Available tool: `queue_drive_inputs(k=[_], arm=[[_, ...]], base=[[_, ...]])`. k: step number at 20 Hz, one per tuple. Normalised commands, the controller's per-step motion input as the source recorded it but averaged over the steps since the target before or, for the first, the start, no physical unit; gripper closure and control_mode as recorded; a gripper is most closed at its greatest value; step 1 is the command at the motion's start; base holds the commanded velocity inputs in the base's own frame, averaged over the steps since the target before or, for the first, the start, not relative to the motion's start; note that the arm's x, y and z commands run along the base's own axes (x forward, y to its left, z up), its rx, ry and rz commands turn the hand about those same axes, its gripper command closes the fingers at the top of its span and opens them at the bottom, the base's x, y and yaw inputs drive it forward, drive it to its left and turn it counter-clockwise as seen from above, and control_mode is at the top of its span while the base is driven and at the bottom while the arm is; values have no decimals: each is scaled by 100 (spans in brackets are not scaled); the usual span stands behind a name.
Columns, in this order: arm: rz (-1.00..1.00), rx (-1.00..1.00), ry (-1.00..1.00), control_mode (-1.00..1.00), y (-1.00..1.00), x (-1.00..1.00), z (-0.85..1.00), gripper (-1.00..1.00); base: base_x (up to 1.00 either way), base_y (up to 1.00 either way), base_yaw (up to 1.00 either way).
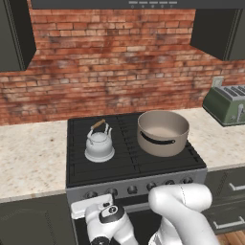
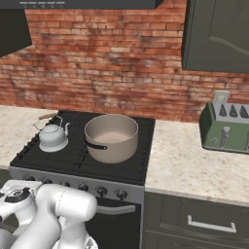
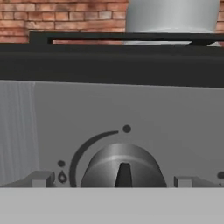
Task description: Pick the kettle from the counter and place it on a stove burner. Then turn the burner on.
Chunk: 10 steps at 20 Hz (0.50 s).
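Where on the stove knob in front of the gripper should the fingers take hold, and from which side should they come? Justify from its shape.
Grip the knob across its round rim, one finger each side, coming straight at the front panel below the kettle. It sticks out as a round dome with a raised pointer ridge, so a head-on pinch should allow twisting. The open gripper already straddles it.

Both base views look forward and down from behind the arm at the cooktop (image 1: 129, 158) against the brick wall (image 1: 115, 62), one from the left, one from the right. They share the kettle (image 1: 99, 143), the beige pot (image 1: 162, 131) and the toaster (image 1: 228, 105). The hand view sits very close to the stove's front panel, facing one knob (image 3: 124, 168) head-on, with the kettle's base above.
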Motion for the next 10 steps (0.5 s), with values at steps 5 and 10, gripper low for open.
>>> queue_drive_inputs(k=[5,10], arm=[[0,0,-1,-100,0,22,-3,-100],[0,-1,-1,-100,0,6,-8,100]], base=[[0,0,0],[0,0,0]])
